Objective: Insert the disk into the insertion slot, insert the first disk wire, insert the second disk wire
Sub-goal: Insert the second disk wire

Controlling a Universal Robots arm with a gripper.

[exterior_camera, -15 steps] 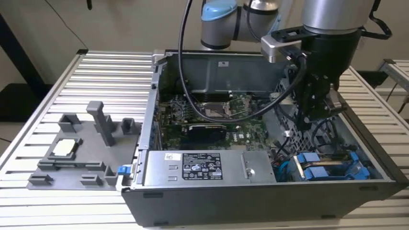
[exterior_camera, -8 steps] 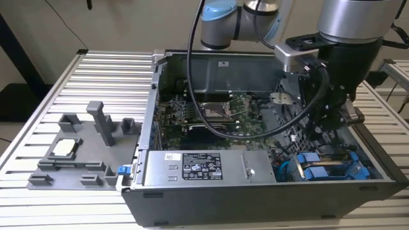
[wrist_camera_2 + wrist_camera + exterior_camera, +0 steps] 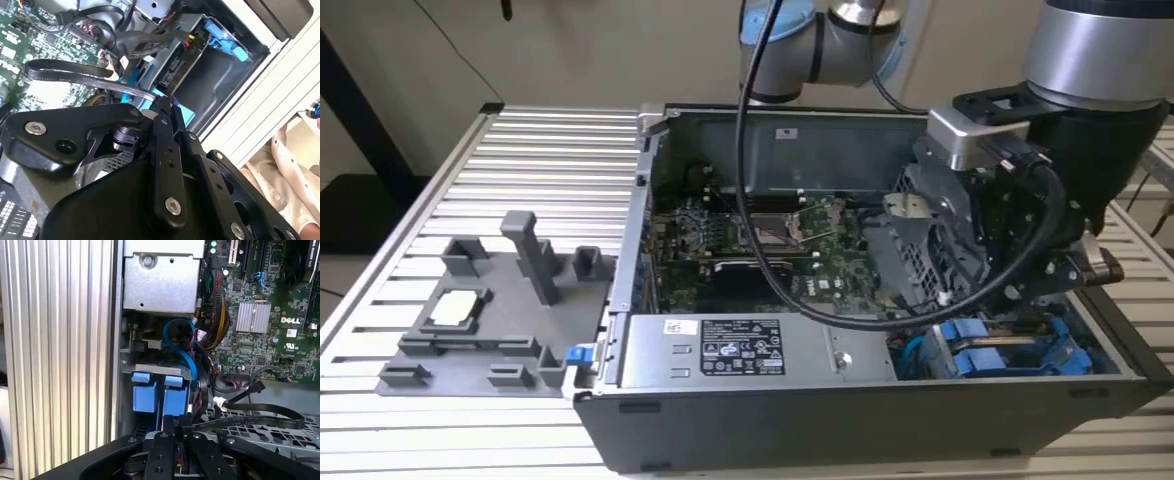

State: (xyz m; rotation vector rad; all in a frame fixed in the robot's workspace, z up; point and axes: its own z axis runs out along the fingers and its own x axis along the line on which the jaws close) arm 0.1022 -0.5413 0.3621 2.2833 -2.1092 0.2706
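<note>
The disk [image 3: 160, 397] is being pushed into the insertion slot [image 3: 210, 85]; gripper [image 3: 172, 427] state honestly can't be told. It's best being kept square, loose wires [image 3: 250, 412] being kept clear.

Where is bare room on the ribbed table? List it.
Free: the ribbed aluminium table behind the grey plastic fixture tray, left of the open grey computer case in the exterior view. Crowded: the case corner around the blue drive carriers, under the black gripper.
</note>
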